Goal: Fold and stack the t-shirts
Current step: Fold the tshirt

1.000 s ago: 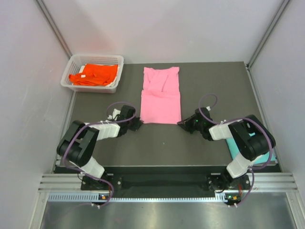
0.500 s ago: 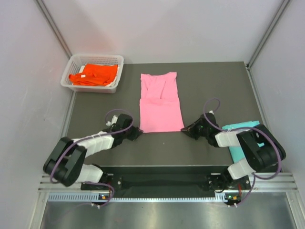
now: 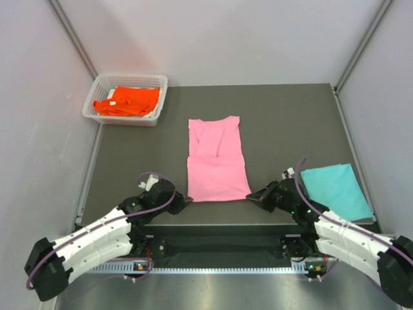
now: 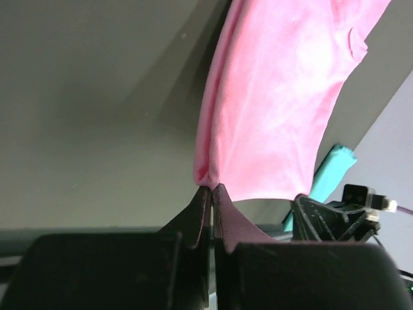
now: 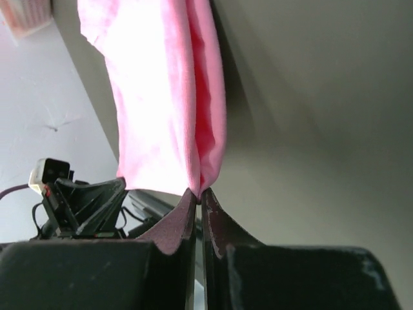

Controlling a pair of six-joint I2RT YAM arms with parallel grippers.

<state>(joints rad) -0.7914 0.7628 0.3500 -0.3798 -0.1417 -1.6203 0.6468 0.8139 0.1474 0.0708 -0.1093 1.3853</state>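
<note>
Two corners of the pink shirt [image 3: 216, 161] pinched.
The left end effector [image 3: 183, 201] and right end effector [image 3: 252, 196] are each closed tight on a near corner; the shirt's near edge is held up off the table [image 3: 284, 126], teal shirt [image 3: 335, 190] to its right.

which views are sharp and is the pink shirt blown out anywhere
Top view: even light, sharp, hardly any shadow. Left wrist view: pink shirt bright, slightly washed out; the dark left fingers look soft. Right wrist view: the shirt's middle glares toward white; the right fingers are dark and soft too.
</note>
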